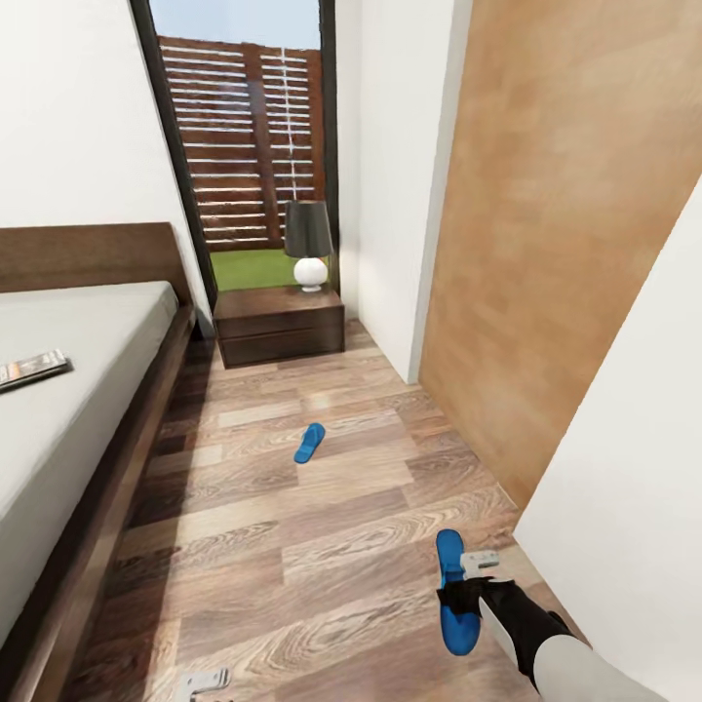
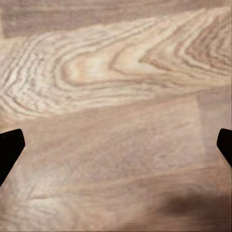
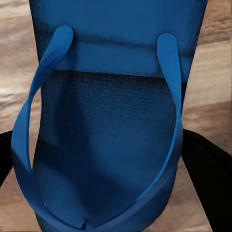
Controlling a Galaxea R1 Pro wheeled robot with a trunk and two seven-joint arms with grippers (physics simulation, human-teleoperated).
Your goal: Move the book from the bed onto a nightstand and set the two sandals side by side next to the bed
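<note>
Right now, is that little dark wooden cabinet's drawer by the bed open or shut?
Shut. The dark brown wooden nightstand shows a flat front with its drawer face flush, nothing pulled out, under the black-shaded lamp.

No lettering, label, brand, number or sign can be read anywhere in these views. The book (image 1: 32, 369) lying on the bed (image 1: 68, 390) shows pale streaks on its cover in the head view, but they are too small and blurred to make out as words. The blue sandal (image 3: 111, 125) seen close in the right wrist view carries no print or mark on its sole or straps.
</note>
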